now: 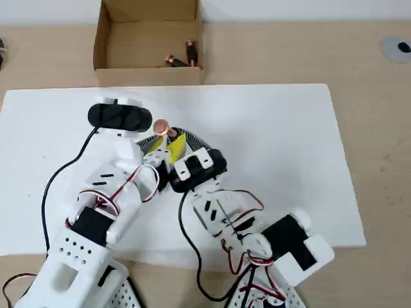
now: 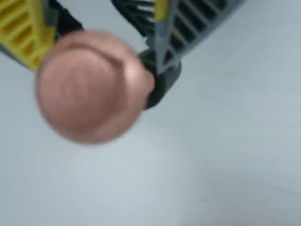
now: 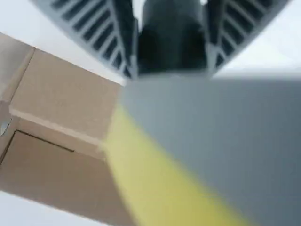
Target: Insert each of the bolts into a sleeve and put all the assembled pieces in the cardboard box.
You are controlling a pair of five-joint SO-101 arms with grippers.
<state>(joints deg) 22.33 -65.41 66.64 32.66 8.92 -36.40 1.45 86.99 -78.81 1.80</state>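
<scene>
Over the table, high view: the left arm and right arm meet at the middle of the white mat. The copper-headed bolt is held up where they meet. The cardboard box stands beyond the mat, with two assembled pieces already lying inside.

Left wrist view: the bolt head fills the near field, and the black sleeve sits directly behind it, touching or nearly so. Whether the left gripper has hold of the bolt, or how far it is open, cannot be told.

Right wrist view: the right gripper is closed firmly on the sleeve, with the box in the background.

Assessment: the insertion step is in hand. Next, the bolt needs to be pushed fully home along the sleeve's axis, then the piece carried to the box and released.
</scene>
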